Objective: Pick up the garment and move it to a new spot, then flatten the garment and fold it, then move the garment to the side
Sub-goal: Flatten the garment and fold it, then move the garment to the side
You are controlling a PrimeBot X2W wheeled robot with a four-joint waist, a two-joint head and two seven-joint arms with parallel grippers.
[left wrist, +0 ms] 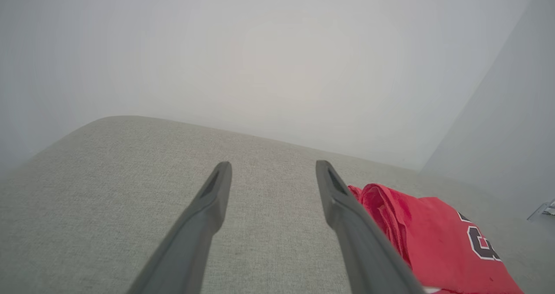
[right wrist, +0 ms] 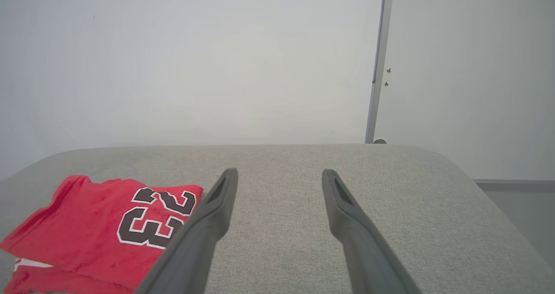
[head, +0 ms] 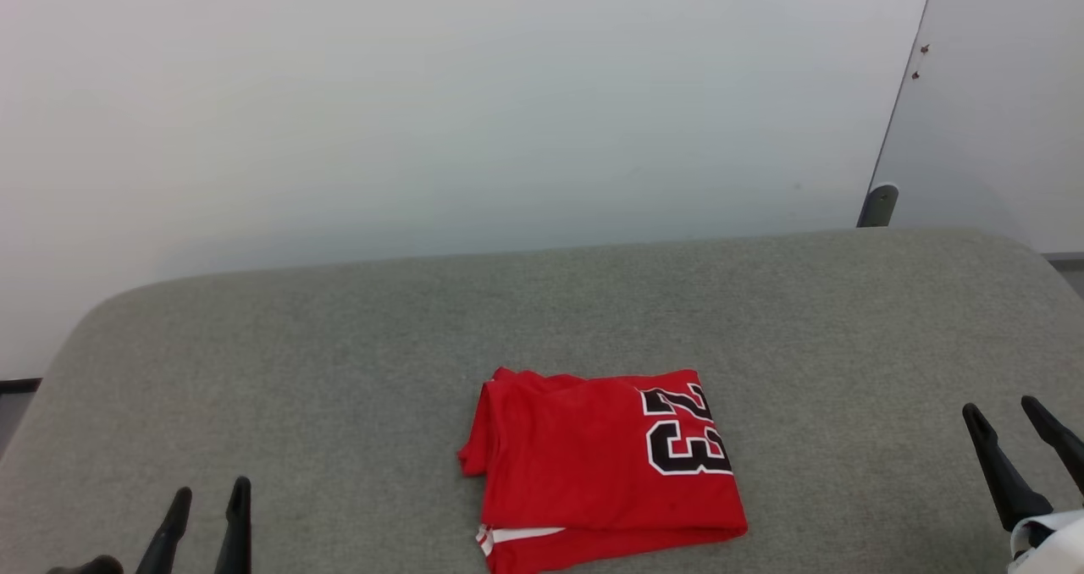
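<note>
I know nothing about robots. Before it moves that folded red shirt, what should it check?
1. Red folded shirt with a black number 23 lies in a compact fold: ok.
2. Left gripper open and empty: ok.
3. Right gripper open and empty: ok.
4. Both grippers apart from the shirt: ok.
5. Shirt's near edge resting on the grey fabric-covered surface: cannot tell, cut off by the head view's bottom.

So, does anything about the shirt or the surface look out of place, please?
Only the fold: the garment lies on the grey padded surface with its left edge bunched and a white strip peeking out at the near edge. The left gripper and right gripper are open, clear of it.
</note>
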